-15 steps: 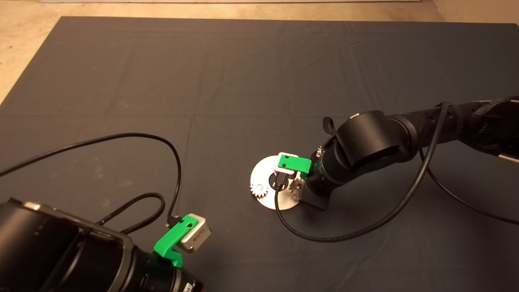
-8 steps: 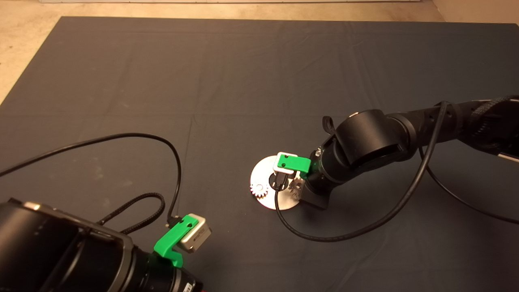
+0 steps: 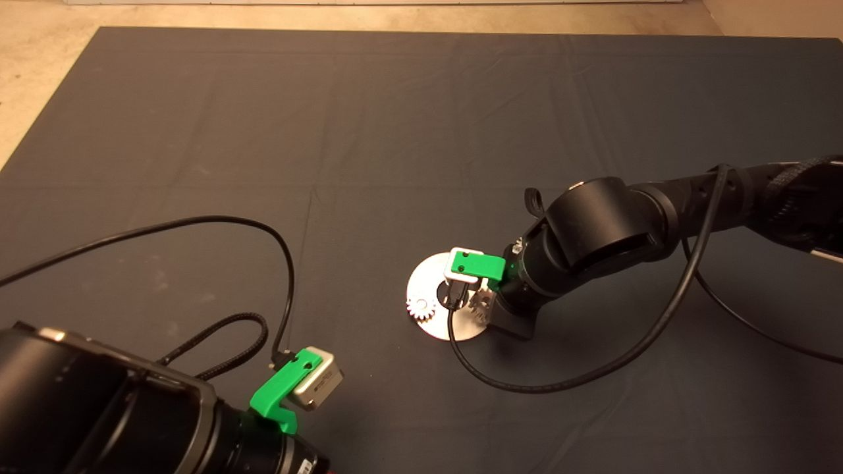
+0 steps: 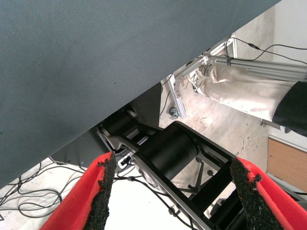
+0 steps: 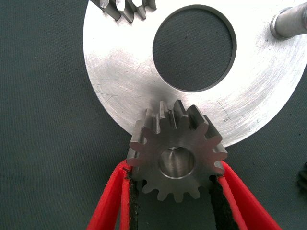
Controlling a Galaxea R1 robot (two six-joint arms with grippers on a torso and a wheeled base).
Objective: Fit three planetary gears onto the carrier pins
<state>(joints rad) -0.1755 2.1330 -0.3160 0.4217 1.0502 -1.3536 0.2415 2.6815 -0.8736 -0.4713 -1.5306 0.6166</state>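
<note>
Parked at the counter's near left corner, the left end effector (image 3: 293, 388) is held off the dark woven mat (image 3: 369, 131), its red fingers with rough black pads spread wide on nothing. Further right, a brushed silver disc (image 5: 129, 76) with a round central hole is seen. At its rim, a toothed grey gear (image 5: 176, 154) is clamped between the right end effector's (image 5: 175, 191) pads, over a pin (image 5: 173, 162). A second gear (image 3: 419, 307) sits on the disc.

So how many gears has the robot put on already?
One gear already sits on the disc. The right gripper holds a second gear over its pin. One bare pin waits for the third. The left gripper waits off the mat.
</note>
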